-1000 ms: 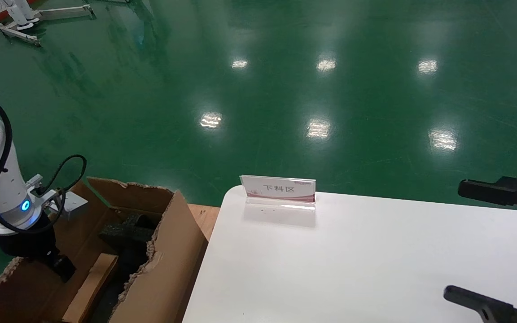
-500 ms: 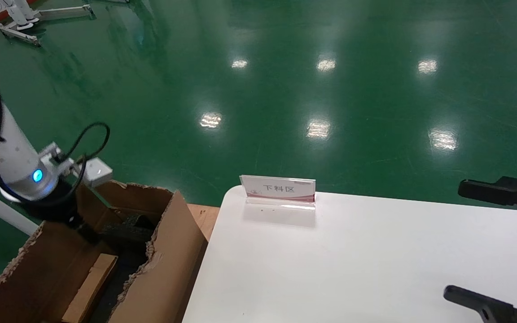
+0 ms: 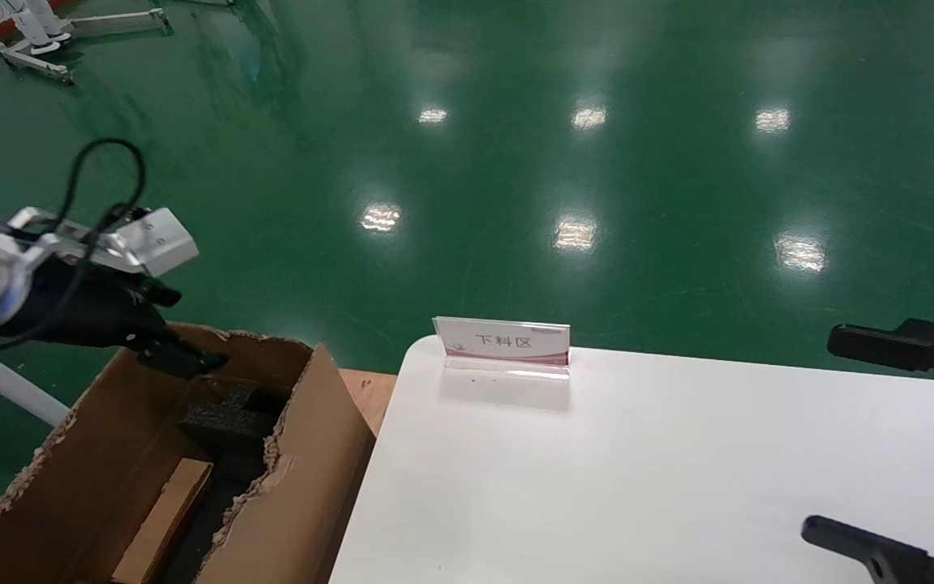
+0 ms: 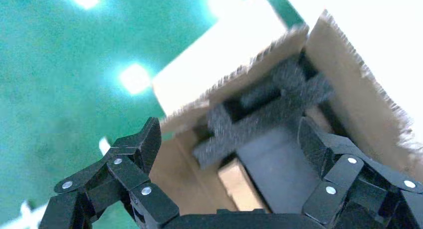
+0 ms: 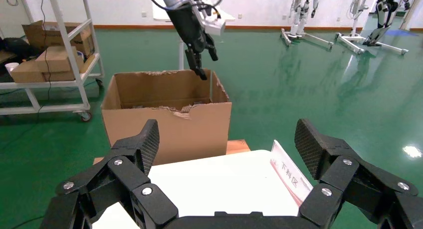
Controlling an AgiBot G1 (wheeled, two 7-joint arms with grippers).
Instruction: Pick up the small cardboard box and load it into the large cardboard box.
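Note:
The small cardboard box (image 3: pixel 164 517) lies flat inside the large cardboard box (image 3: pixel 309 478), beside black foam blocks (image 3: pixel 226 415). My left gripper (image 3: pixel 191 357) hangs above the carton's far rim, open and holding nothing. In the left wrist view, the left gripper (image 4: pixel 229 131) looks down on the small cardboard box (image 4: pixel 240 185), the foam (image 4: pixel 269 114) and the ragged rim of the large cardboard box (image 4: pixel 349 74). My right gripper (image 3: pixel 820 434) is parked open over the white table's right side. The right gripper (image 5: pixel 227 134) faces the large cardboard box (image 5: pixel 164 126) and the left gripper (image 5: pixel 199 59).
A white table (image 3: pixel 637 487) carries an upright sign stand (image 3: pixel 503 345) at its far edge. A wooden board (image 3: pixel 366 389) shows between carton and table. A shelf cart (image 5: pixel 50 59) with boxes stands beyond the carton on the green floor.
My left arm has risen out of the large cardboard box and swung toward its far rim. The small cardboard box stays lying inside. The right arm has not moved.

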